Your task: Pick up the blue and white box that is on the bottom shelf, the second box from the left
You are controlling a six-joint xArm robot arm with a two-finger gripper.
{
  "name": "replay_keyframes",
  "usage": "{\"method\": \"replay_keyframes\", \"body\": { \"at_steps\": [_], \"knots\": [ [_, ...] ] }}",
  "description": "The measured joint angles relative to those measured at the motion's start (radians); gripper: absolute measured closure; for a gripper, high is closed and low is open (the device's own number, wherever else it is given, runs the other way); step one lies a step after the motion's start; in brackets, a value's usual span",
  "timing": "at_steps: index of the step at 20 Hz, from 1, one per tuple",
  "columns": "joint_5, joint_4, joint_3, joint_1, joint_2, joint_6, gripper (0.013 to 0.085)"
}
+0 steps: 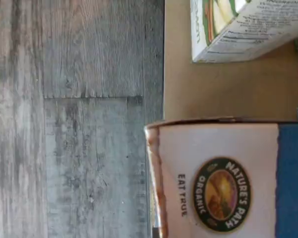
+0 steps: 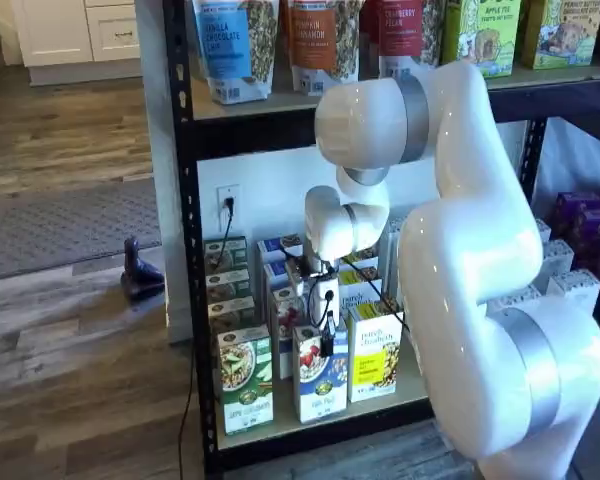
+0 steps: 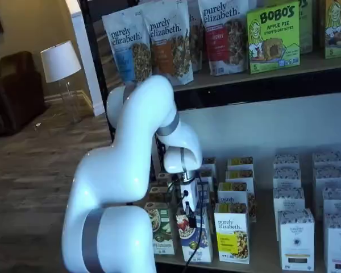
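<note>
1. The tool (image 2: 327,345) is seen in both shelf views, lowered onto the top of the blue and white box (image 2: 320,373) and closed on it.
2. The box is stood upright at the front of the bottom shelf (image 2: 310,418), between a green-and-white carton (image 2: 246,382) and a yellow carton (image 2: 373,352).
3. In the wrist view, the box's white part with a round logo is shown close, above the grey wooden floor (image 1: 74,119).

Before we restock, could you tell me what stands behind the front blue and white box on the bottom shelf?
More blue-topped cartons line up behind the blue and white box; the arm hides how many.
</note>
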Motion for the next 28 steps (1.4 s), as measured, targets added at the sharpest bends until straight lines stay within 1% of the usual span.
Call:
{"method": "replay_keyframes", "body": {
  "at_steps": [3,7,10,11,13,16,20,23,28],
  "knots": [
    [-0.005,0.023,0.036,0.002,-0.03,-0.018,0.049],
    [-0.025,0.042,0.095,0.007,-0.079,-0.03,0.049],
    [-0.012,0.096,0.143,0.012,-0.129,-0.071,0.049],
    [-0.012,0.107,0.163,0.014,-0.149,-0.079,0.049],
    [-0.034,0.096,0.211,0.02,-0.188,-0.065,0.049],
    [-0.067,0.063,0.289,0.028,-0.253,-0.027,0.049],
    [-0.088,0.032,0.383,0.036,-0.335,0.008,0.049],
    [-0.095,0.028,0.446,0.038,-0.392,0.013,0.049],
    [-0.092,0.043,0.533,0.037,-0.482,-0.001,0.049]
  ]
}}
